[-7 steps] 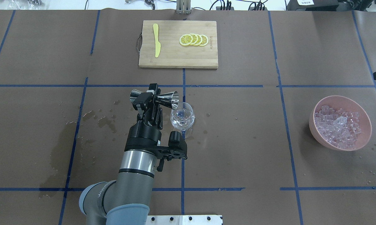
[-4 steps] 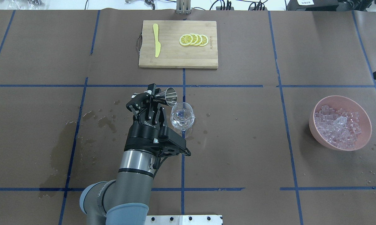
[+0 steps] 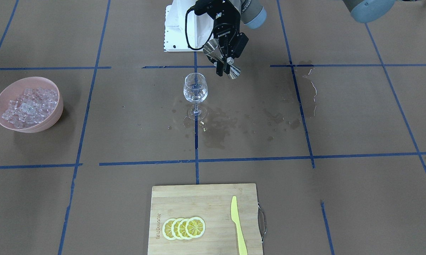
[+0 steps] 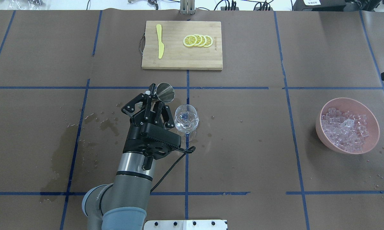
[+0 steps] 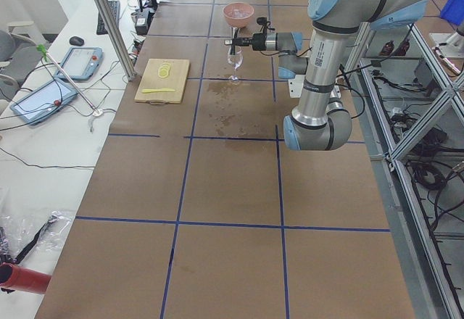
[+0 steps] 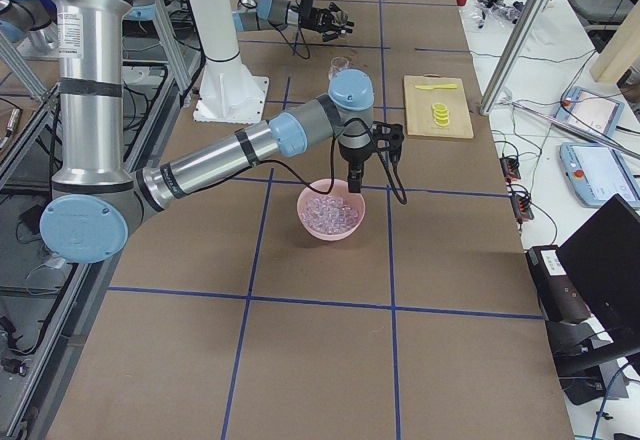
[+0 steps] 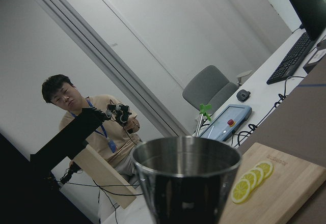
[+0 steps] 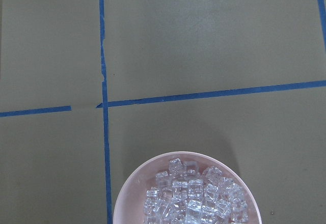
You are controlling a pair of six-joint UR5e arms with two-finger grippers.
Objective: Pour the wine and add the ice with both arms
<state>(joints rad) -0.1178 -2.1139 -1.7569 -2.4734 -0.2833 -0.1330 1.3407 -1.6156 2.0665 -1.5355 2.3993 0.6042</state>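
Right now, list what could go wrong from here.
The left gripper, shut on the jigger, sits close beside the wine glass; a careless swing could topple it.
The table top under the glass is wet, so its foot might slide.
The right gripper hangs over the ice in the pink bowl; slick cubes may drop on the way.

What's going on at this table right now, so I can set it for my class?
The left gripper has its jaws shut on a steel jigger, held tilted beside the stemmed glass. The glass holds a little clear wine. The ice sits in the pink bowl; the right arm hangs over it in the side view.
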